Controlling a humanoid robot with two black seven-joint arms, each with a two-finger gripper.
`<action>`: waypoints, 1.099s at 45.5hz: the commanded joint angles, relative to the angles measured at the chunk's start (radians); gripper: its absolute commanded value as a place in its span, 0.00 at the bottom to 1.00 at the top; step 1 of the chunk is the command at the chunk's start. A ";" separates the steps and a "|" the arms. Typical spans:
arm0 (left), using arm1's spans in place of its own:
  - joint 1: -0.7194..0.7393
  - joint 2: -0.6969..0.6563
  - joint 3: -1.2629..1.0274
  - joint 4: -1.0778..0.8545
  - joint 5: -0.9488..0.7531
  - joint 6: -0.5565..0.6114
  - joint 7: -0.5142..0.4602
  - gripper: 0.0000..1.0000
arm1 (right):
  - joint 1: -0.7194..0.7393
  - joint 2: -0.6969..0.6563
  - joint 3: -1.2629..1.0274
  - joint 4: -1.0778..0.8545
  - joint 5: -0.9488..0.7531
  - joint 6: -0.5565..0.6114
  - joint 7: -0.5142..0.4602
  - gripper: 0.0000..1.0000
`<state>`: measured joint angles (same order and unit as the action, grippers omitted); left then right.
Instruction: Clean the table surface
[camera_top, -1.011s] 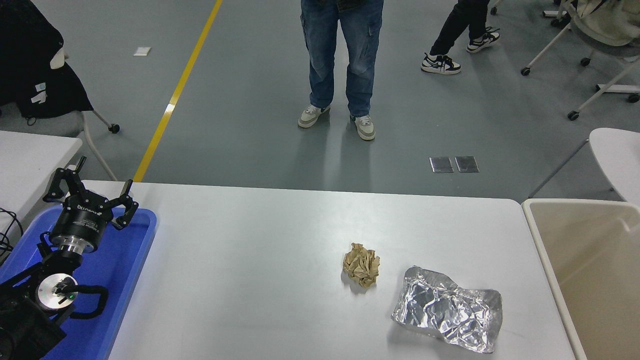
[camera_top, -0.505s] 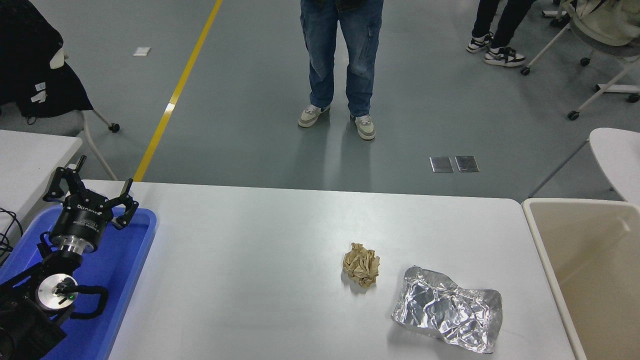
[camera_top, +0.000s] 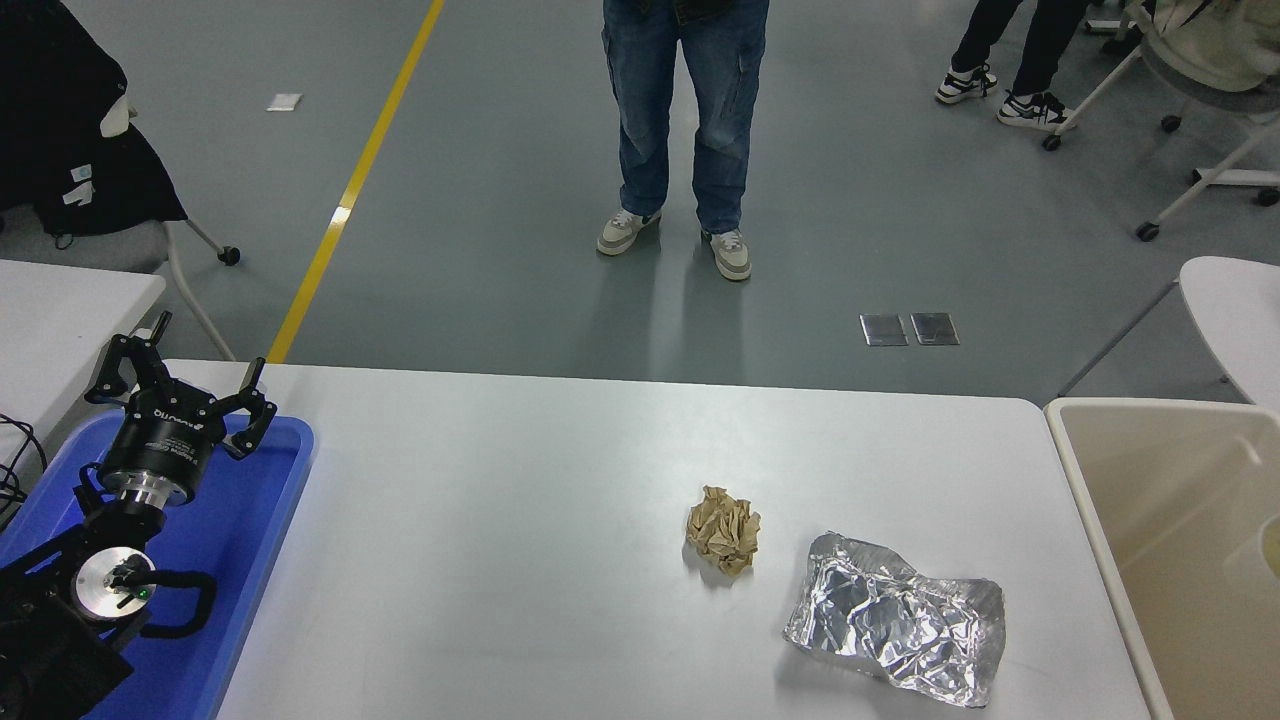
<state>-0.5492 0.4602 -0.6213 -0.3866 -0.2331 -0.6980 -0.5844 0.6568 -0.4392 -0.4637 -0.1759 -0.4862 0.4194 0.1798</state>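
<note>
My left gripper (camera_top: 180, 385) is parked at the near left, hanging over the blue plastic tray (camera_top: 255, 520), and its jaws are spread wide apart with nothing between them. My right arm is out of sight, so I can say nothing of its jaws.

The white tabletop (camera_top: 500, 520) stretches across the middle of the scene, the tray resting on its left end. On its right half lie 2 pieces of litter: a crumpled ball of brown paper (camera_top: 723, 529) and, just to the right and nearer to me, a crinkled sheet of silver foil (camera_top: 895, 619). They lie near each other but apart.

A beige bin (camera_top: 1090, 500) stands against the tabletop's right edge. Beyond the far edge a person in blue jeans (camera_top: 680, 110) stands on the grey floor.
</note>
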 joint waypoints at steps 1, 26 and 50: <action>0.000 0.000 0.000 0.000 0.000 0.000 0.000 1.00 | -0.008 0.028 0.005 0.001 0.003 -0.031 -0.011 0.00; 0.000 0.000 0.000 0.000 0.000 0.000 0.000 1.00 | -0.008 0.027 0.007 0.001 0.005 -0.177 -0.008 0.65; 0.000 0.000 0.000 0.000 0.000 0.000 0.000 1.00 | 0.194 0.008 0.278 0.010 0.006 -0.217 -0.008 0.98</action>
<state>-0.5491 0.4602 -0.6213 -0.3866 -0.2332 -0.6980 -0.5844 0.7247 -0.4194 -0.3562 -0.1679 -0.4806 0.2124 0.1723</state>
